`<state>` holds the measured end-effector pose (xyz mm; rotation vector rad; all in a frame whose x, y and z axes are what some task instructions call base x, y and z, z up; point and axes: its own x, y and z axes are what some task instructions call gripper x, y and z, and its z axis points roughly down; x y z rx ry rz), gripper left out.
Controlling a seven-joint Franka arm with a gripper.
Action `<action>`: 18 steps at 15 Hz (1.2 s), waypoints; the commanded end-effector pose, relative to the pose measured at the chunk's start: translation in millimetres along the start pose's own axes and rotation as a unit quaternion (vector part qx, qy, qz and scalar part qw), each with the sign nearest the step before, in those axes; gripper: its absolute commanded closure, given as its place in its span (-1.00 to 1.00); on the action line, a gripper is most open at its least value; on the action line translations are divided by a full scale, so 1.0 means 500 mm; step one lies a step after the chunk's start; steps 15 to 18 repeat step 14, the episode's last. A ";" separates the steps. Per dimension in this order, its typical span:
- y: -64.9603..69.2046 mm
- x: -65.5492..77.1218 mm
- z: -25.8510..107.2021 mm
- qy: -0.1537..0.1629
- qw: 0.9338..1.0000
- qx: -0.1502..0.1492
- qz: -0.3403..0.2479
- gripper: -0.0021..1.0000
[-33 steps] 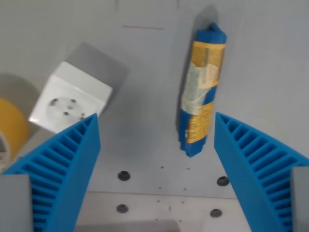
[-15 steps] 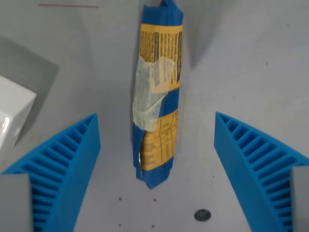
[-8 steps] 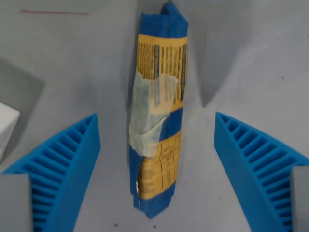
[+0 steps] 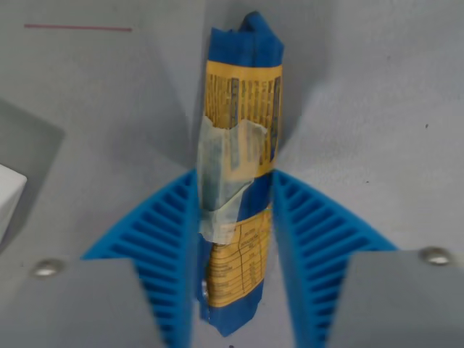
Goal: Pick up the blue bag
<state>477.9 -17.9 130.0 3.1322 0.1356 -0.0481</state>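
Pinching the blue bag (image 4: 239,181) from both sides, the gripper (image 4: 235,217) has its two ribbed blue fingers (image 4: 168,246) pressed against the packet's lower half, one on the wrist view's left and one on the wrist view's right. The bag is a long, narrow roll with a yellow printed label and a strip of pale tape (image 4: 225,174) across its middle. It runs lengthwise up the picture, its top end reaching past the fingers over the grey worktop (image 4: 377,87). Near the worktop's left edge as seen here, a corner of a white box (image 4: 9,199) shows, well apart from the bag. A thin red line (image 4: 78,28) marks the surface toward the upper left.
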 end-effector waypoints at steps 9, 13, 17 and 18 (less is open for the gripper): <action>0.000 -0.021 -0.021 0.054 0.998 0.011 -0.008 1.00; 0.002 -0.039 -0.060 0.047 0.999 0.011 -0.008 1.00; 0.003 -0.036 -0.070 0.046 0.999 0.011 -0.009 1.00; 0.003 -0.036 -0.070 0.046 0.999 0.011 -0.009 1.00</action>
